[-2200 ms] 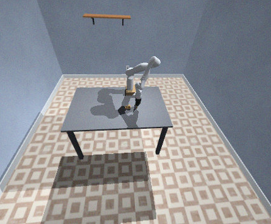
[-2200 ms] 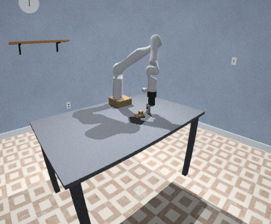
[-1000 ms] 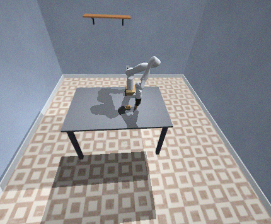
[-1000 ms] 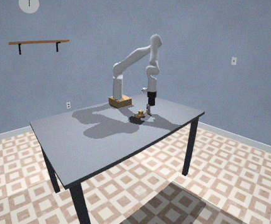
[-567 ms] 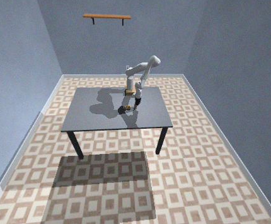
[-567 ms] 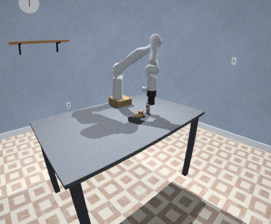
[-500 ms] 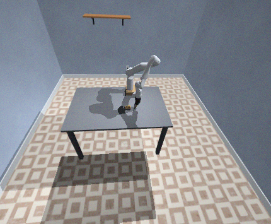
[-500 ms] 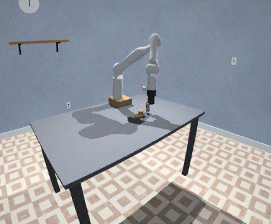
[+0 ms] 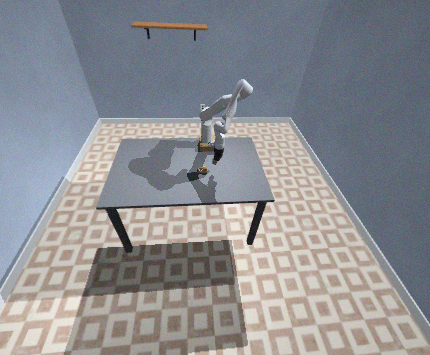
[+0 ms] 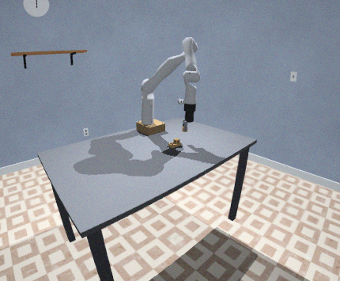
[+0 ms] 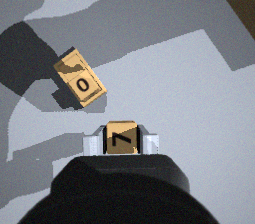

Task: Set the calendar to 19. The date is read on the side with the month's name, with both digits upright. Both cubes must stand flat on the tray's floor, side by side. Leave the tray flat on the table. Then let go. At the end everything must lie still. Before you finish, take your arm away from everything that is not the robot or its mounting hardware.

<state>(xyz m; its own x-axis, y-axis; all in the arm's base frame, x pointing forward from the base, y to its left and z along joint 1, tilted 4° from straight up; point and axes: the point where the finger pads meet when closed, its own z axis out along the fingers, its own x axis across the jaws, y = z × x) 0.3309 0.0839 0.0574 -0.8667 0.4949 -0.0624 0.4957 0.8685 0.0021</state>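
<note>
Wrist view, left to right: tray (image 11: 68,70) sits at about 10 o'clock from the jaws, tilted in frame, flat on the surface (image 11: 203,100) as far as we can tell. One cube (image 11: 84,86) stands in it, "0" face up. The slot beside it looks vacant.

Centre, low: second cube (image 11: 121,137) is clamped between the fingers, "7" on the face toward the camera. Jaws are part-closed and gripping that cube. In the exterior view the gripper (image 10: 184,128) hangs above the surface with the cube lifted, tray (image 10: 175,142) at roughly 7 o'clock from it, near but apart.

Step, our read: cube is picked and in carry or reorient, well short of done. Neither a 1 nor a 9 is showing. We can't see the month label, so the reading side isn't confirmed.

Next move needs:
- find the right face on the held cube, likely a regrasp
- turn the tray cube off 0
- seat both flat, side by side, digits upright
- release without nudging the tray
</note>
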